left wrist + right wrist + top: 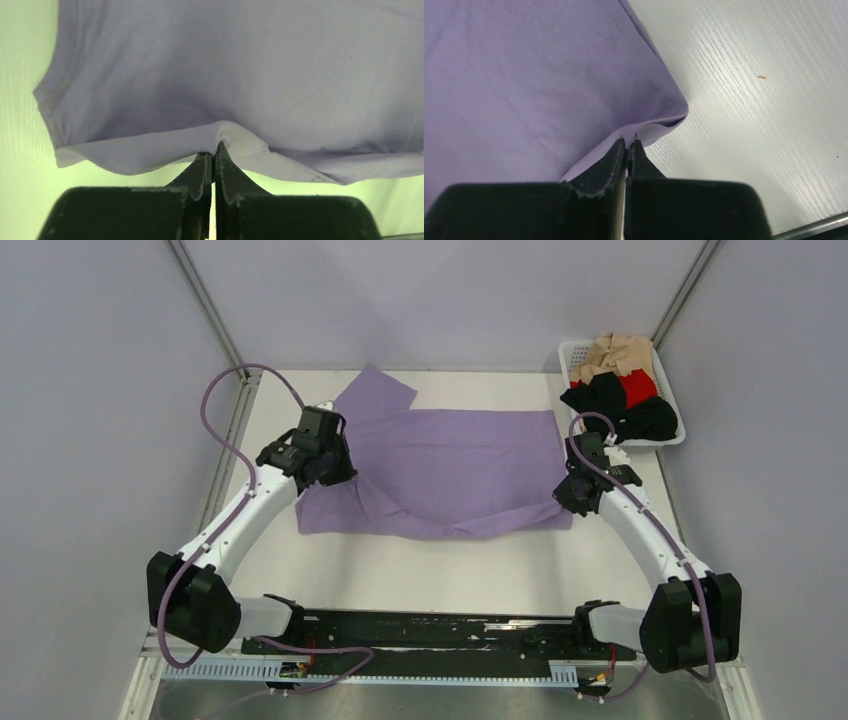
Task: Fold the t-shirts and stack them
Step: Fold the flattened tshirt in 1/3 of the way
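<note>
You have the lavender purple soft cloth t-shirt (450,460) lying flat mid-tabletop (430,575). The left end effector (213,152) is pinching its left edge and the right end effector (628,146) its right corner. My guess is that gripping both ends lets you lift together for an even fold.

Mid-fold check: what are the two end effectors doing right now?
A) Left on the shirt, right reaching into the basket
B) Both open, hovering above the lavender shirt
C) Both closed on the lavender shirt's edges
C: in the wrist views the left end effector and the right end effector each have shut jaws pinching an edge of the lavender t-shirt.
</note>
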You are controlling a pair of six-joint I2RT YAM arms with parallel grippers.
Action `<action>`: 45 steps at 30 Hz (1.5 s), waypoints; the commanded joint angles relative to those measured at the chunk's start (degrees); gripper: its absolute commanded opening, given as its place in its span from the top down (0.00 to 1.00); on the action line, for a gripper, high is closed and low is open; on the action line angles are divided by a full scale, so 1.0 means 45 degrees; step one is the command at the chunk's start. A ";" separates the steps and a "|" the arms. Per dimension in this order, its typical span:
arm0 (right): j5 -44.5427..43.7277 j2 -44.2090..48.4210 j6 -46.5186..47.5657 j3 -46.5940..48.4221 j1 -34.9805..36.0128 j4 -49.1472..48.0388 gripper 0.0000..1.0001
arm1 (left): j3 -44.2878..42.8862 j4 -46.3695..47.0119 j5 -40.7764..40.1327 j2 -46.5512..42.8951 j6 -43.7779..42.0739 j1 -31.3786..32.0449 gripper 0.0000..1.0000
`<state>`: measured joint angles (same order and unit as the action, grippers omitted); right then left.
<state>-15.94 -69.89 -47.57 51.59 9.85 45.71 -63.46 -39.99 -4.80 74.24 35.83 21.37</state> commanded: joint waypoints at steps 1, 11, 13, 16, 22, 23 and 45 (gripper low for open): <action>0.0262 -0.0630 0.0882 0.0977 -0.0288 -0.0595 1.00 | -0.1078 0.0591 0.0099 0.0429 -0.0633 -0.0570 1.00; 0.0510 -0.1925 0.1276 0.2085 -0.0899 -0.1149 1.00 | -0.2454 0.0919 -0.0297 0.1804 -0.1442 -0.1390 1.00; 0.0652 -0.2289 0.1356 0.2302 -0.0988 -0.1282 1.00 | -0.2711 0.0942 -0.0374 0.2182 -0.1582 -0.1550 1.00; 0.0901 -0.2852 0.1545 0.2718 -0.1090 -0.1535 1.00 | -0.3103 0.1029 -0.0418 0.2637 -0.1771 -0.1777 1.00; 0.1121 -0.4321 0.1853 0.3700 -0.1271 -0.2003 0.98 | -0.3974 0.1120 -0.0515 0.4140 -0.2252 -0.2055 1.00; 0.1136 -0.4729 0.1874 0.3900 -0.1312 -0.2030 0.98 | -0.4201 0.1075 -0.0569 0.4349 -0.2248 -0.2126 1.00; 0.0694 -0.5243 0.2912 0.3861 0.0238 -0.3300 0.01 | -0.7558 0.0060 0.1073 0.8239 -0.0942 -0.3409 0.00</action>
<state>-13.56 -100.62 -36.45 73.56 6.31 34.02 -108.18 -41.89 -5.76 123.61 29.08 5.87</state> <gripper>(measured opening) 0.939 0.994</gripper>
